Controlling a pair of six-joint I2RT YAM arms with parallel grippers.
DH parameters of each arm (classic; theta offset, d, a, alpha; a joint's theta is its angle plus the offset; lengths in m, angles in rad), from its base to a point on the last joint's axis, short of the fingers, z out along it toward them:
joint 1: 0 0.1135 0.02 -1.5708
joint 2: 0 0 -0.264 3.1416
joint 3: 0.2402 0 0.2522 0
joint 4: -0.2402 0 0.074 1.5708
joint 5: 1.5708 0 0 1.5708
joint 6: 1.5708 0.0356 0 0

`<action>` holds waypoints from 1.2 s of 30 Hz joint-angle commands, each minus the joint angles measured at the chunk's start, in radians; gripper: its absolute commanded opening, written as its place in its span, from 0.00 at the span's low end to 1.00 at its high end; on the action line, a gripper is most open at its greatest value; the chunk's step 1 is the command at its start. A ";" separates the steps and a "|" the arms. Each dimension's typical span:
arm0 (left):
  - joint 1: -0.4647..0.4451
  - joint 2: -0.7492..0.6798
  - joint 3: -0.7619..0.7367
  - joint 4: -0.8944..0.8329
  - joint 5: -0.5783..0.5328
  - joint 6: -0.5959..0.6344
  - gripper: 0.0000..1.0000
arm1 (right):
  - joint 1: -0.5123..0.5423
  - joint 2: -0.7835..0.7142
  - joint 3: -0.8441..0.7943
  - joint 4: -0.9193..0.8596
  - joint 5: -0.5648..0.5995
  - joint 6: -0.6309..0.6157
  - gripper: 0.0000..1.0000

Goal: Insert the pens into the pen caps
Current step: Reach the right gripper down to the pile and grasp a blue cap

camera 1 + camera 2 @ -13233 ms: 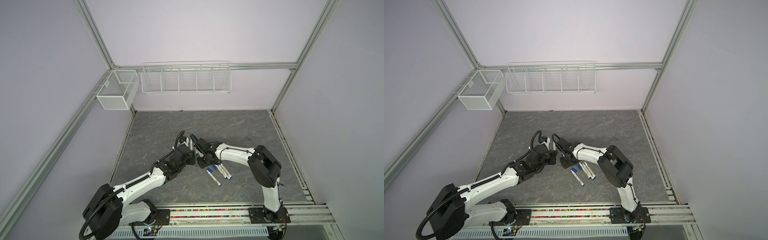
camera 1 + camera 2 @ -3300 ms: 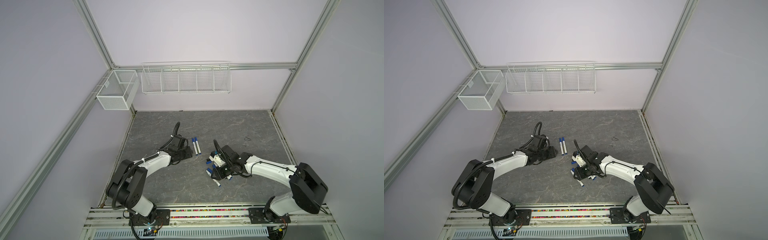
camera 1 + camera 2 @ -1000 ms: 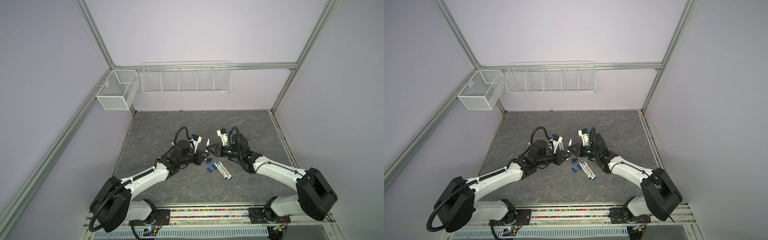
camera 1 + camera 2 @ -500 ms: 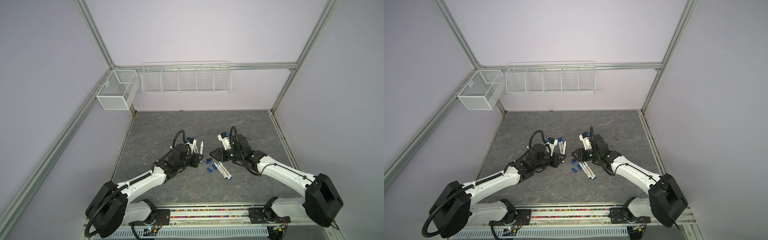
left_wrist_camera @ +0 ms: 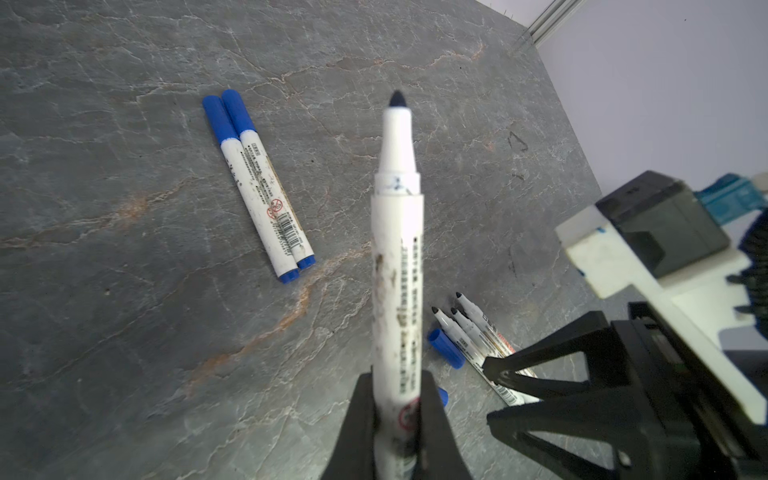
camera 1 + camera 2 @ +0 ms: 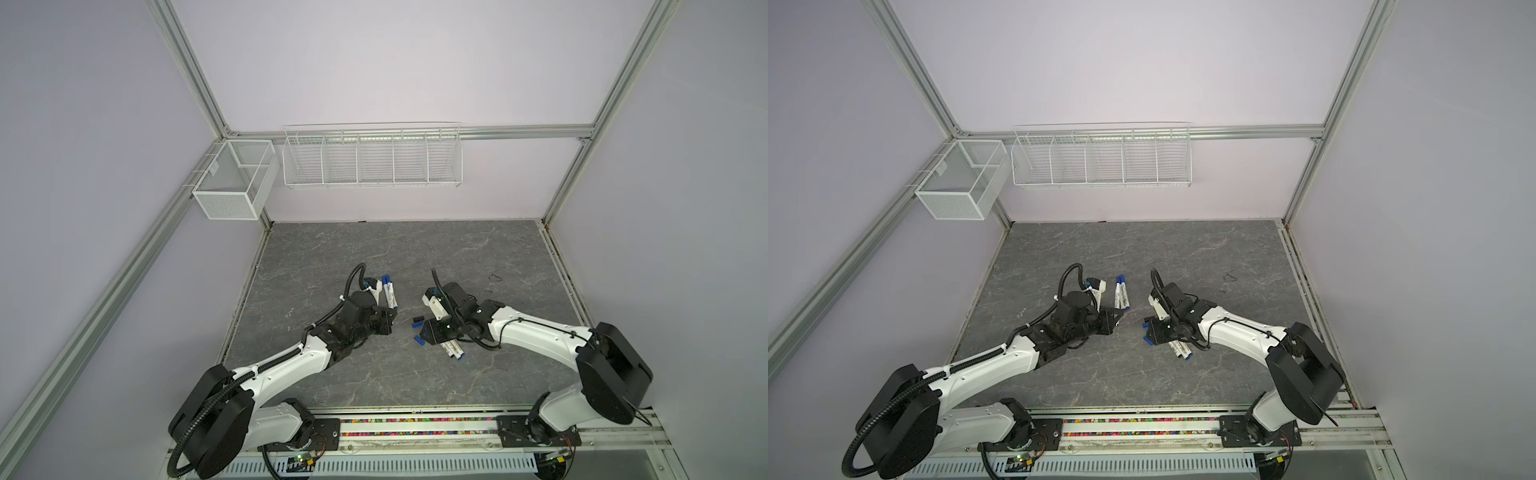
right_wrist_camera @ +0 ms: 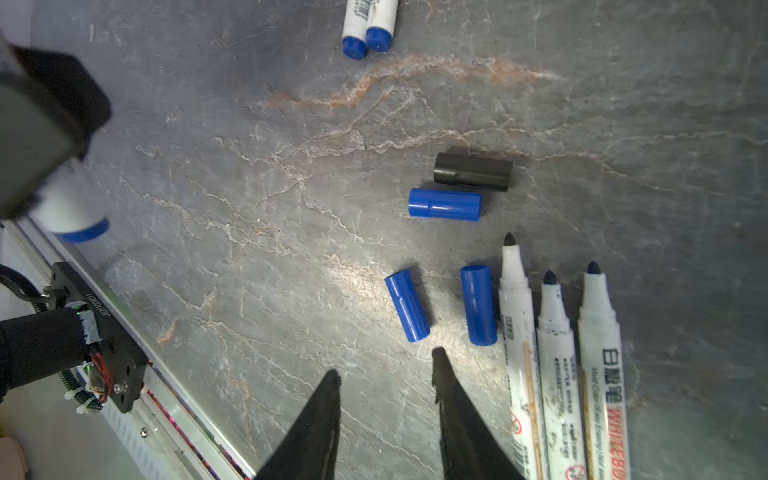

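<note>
My left gripper (image 5: 397,382) is shut on the lower barrel of an uncapped white pen (image 5: 397,266), whose dark tip points away from it. In both top views this gripper (image 6: 390,320) sits left of centre. My right gripper (image 7: 385,365) is open and empty, low over the loose pen caps: a black cap (image 7: 473,171) and three blue caps (image 7: 444,204), (image 7: 407,305), (image 7: 478,304). Beside them lie three uncapped pens (image 7: 557,353) side by side. Two capped pens (image 6: 390,293) lie together farther back. In a top view the right gripper (image 6: 1148,330) hides part of the pile.
The grey marbled table (image 6: 374,249) ends at a metal rail (image 6: 415,426) in front, where both arm bases stand. Two white wire baskets (image 6: 372,158), (image 6: 232,183) hang on the back and left walls. The right arm's fingers (image 5: 540,374) show close beside the held pen.
The grippers were close together above the table and have drawn apart. My right gripper has opened and come down over the caps. The left has kept its grip on the pen.
</note>
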 commanded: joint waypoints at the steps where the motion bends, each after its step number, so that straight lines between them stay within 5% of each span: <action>1: 0.002 -0.015 -0.008 -0.006 -0.018 -0.006 0.00 | 0.009 0.022 0.029 -0.041 0.005 -0.026 0.41; 36: 0.002 -0.026 -0.020 -0.010 -0.022 -0.012 0.00 | 0.104 0.371 0.328 -0.184 0.075 -0.200 0.45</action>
